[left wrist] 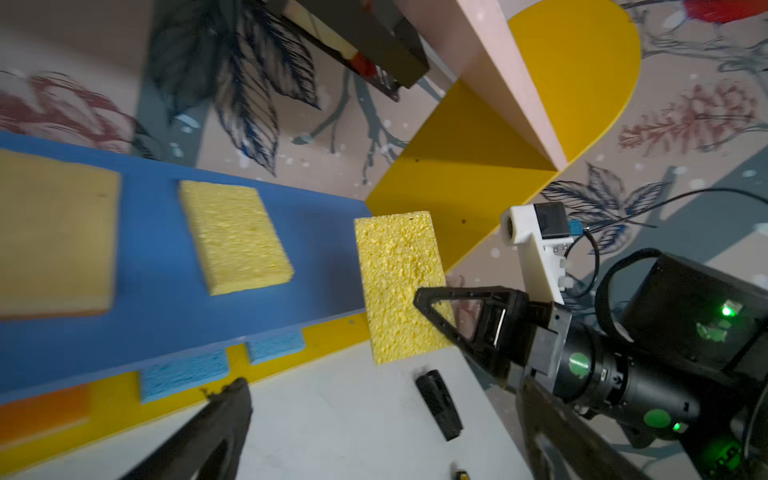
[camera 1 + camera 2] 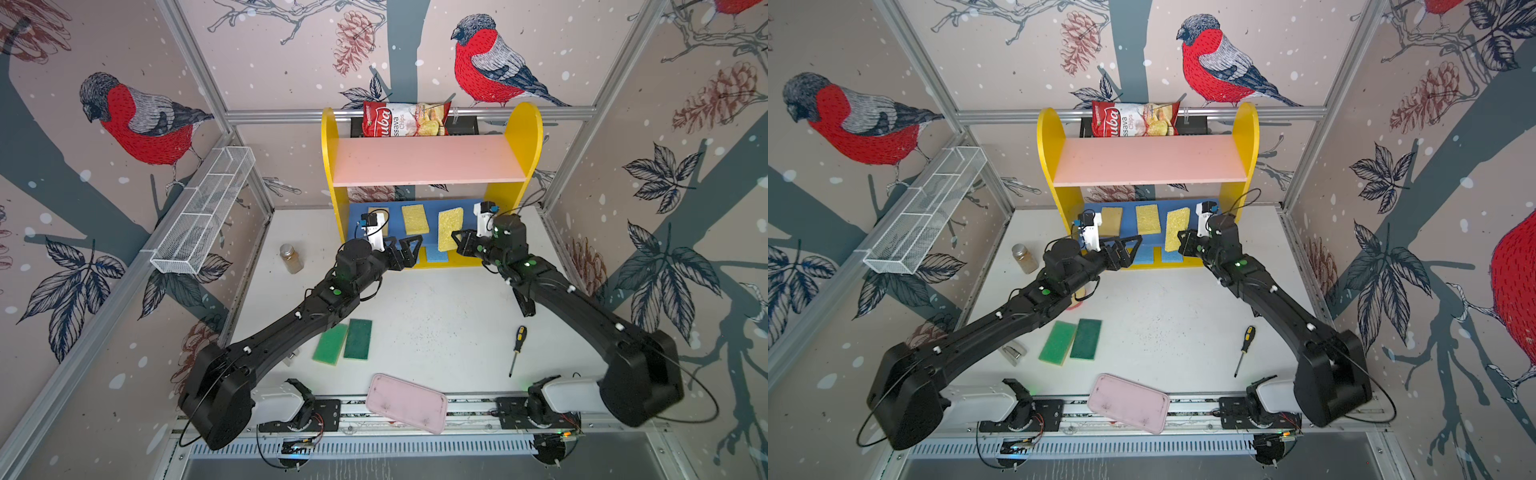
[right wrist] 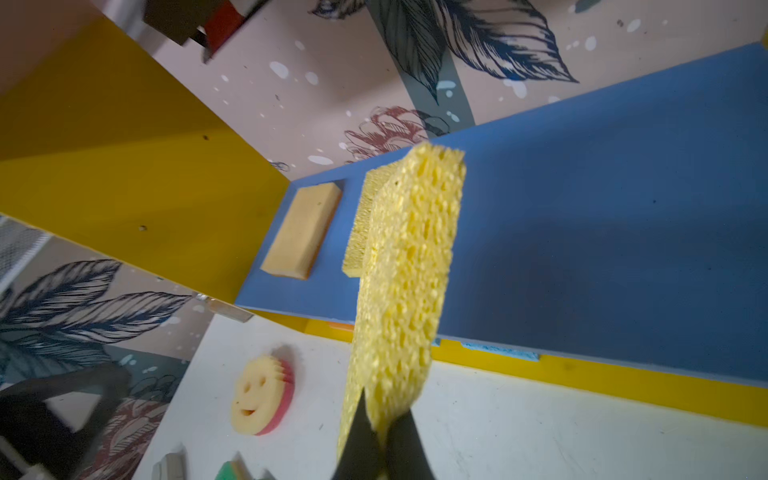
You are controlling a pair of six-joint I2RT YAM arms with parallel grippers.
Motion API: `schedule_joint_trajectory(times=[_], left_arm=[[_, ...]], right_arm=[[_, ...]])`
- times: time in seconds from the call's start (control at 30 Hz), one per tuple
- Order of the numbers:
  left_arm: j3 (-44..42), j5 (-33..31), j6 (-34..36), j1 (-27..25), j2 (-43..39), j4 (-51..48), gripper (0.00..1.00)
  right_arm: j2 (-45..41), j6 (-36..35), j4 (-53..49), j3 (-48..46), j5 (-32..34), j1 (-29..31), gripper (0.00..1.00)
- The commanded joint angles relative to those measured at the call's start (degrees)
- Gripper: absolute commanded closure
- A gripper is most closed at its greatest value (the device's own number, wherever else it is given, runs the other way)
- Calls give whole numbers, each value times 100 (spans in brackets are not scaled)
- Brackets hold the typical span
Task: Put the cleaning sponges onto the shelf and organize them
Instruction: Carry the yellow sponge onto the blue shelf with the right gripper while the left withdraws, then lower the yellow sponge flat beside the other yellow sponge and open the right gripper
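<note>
On the blue board (image 3: 582, 208) of the shelf (image 2: 525, 137) a tan sponge (image 2: 1112, 220) and a yellow sponge (image 2: 414, 219) are laid flat. A porous third sponge (image 2: 450, 229), also yellow, is gripped at one end by the right pincer (image 2: 459, 242), over the board's front edge. The left pincer (image 2: 409, 254) is spread wide, empty. Two green sponges (image 2: 358, 338) and the smiley sponge (image 3: 262, 397) are left on the table (image 2: 436, 316).

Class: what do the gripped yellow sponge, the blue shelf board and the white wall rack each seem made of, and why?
Held yellow sponge: porous cellulose-like foam, matte; open irregular pores.
Blue shelf board: probably painted wood or fibreboard, smooth matte; flat, square-edged.
White rack: coated metal wire mesh, seemingly; see-through fine grid.
</note>
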Motion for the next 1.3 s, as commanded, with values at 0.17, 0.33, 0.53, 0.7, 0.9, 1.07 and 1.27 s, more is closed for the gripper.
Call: schedule_joint_trajectory(times=[0.17, 0.33, 0.53, 0.7, 0.9, 1.07, 1.27], left_arm=[[-346, -1217, 635, 9, -743, -672, 2], [-353, -1267, 663, 9, -797, -660, 2], [-293, -1126, 655, 11, -760, -874, 2], [-380, -1239, 681, 9, -897, -986, 2], [-450, -1326, 700, 12, -1046, -1021, 2], [-468, -1319, 699, 6, -1039, -1012, 2], [-512, -1218, 642, 11, -992, -971, 2]], right_arm=[[571, -588, -99, 282, 432, -73, 100], [1029, -580, -97, 449, 653, -100, 100], [1417, -629, -59, 642, 974, -104, 100], [1760, -708, -120, 947, 1428, -91, 100], [2047, -919, -201, 1161, 2089, -20, 98], [2134, -1108, -32, 1183, 2318, 18, 84], [2299, -1481, -37, 1367, 2739, 88, 49]])
